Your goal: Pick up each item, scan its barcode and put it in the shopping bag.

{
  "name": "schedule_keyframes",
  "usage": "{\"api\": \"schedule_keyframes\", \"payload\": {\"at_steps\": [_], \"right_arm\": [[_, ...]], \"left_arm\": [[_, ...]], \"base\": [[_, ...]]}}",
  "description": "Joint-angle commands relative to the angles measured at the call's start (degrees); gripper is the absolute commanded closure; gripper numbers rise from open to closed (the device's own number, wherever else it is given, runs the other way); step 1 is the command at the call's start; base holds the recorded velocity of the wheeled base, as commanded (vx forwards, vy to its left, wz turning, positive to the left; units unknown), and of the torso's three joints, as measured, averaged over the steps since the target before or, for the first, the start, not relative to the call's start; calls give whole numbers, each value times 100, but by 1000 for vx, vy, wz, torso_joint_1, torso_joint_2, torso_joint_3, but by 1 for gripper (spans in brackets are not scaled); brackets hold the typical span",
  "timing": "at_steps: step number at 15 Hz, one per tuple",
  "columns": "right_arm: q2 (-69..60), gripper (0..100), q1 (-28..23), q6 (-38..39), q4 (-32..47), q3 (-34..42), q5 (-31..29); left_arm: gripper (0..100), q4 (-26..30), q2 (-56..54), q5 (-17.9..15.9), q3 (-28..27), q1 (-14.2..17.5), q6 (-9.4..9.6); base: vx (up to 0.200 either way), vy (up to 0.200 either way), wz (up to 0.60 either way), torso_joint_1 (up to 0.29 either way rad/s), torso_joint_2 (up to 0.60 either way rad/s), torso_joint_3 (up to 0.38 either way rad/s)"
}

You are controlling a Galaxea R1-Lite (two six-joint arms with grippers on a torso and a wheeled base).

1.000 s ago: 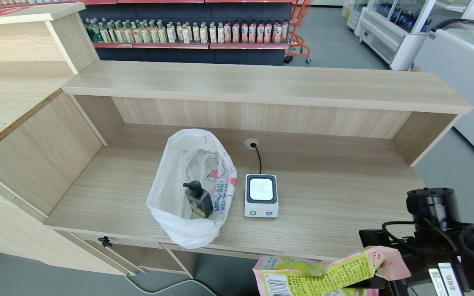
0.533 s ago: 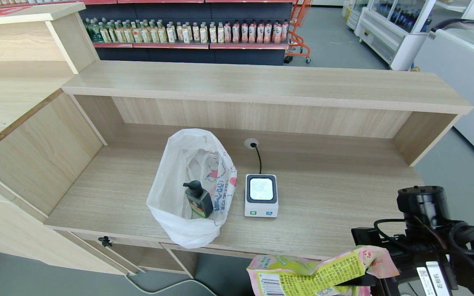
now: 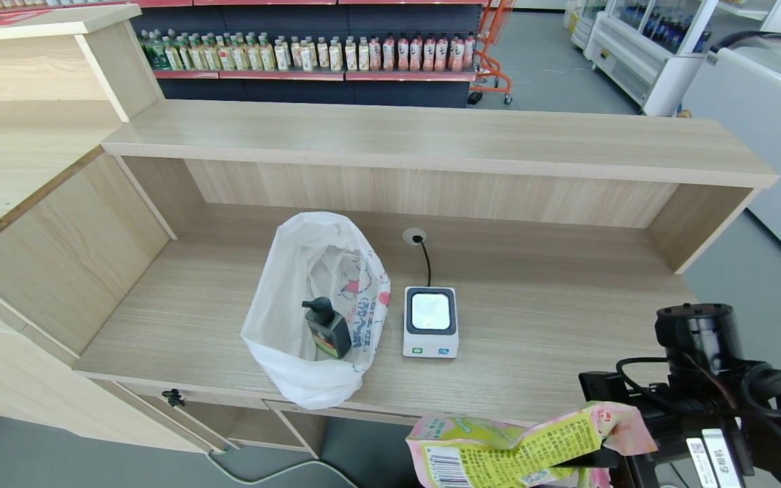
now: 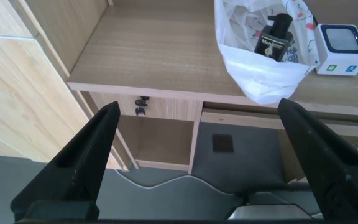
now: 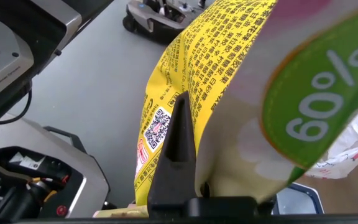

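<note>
A white plastic shopping bag (image 3: 295,305) stands open on the wooden counter (image 3: 539,318), with a dark pump bottle (image 3: 327,330) upright inside it. The white barcode scanner (image 3: 430,322) sits just right of the bag, window up. My right gripper (image 3: 597,462) is held above the counter's near edge, shut on a crumpled yellow and pink snack pouch (image 3: 519,447) whose barcode faces up. In the right wrist view one finger (image 5: 176,146) presses on the pouch (image 5: 229,74). My left gripper (image 4: 199,109) hangs open above counter height, in front of the counter, nothing between its fingers; the bag (image 4: 260,78) lies ahead of it.
A raised wooden ledge (image 3: 431,139) runs along the back of the counter and a side wall (image 3: 58,264) closes its left. The scanner's cable (image 3: 424,261) leads to a hole in the counter. Shelves of bottles (image 3: 309,54) and freezers (image 3: 756,88) stand behind.
My right gripper has shifted a little to the left with the snack pouch in it. Bag, bottle and scanner have stayed put.
</note>
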Motion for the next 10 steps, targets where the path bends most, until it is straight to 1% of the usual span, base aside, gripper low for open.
{"api": "schedule_keyframes", "payload": {"at_steps": [1,10], "right_arm": [[-62,100,-5,-1,-1,2,0],[-237,100,-31,-28,8,11,8]], "left_arm": [[0,-2,-2,1,0,1,-1],[0,-2,-2,1,0,1,-1]], "base": [[0,0,0,0,0,0],[0,0,0,0,0,0]]}}
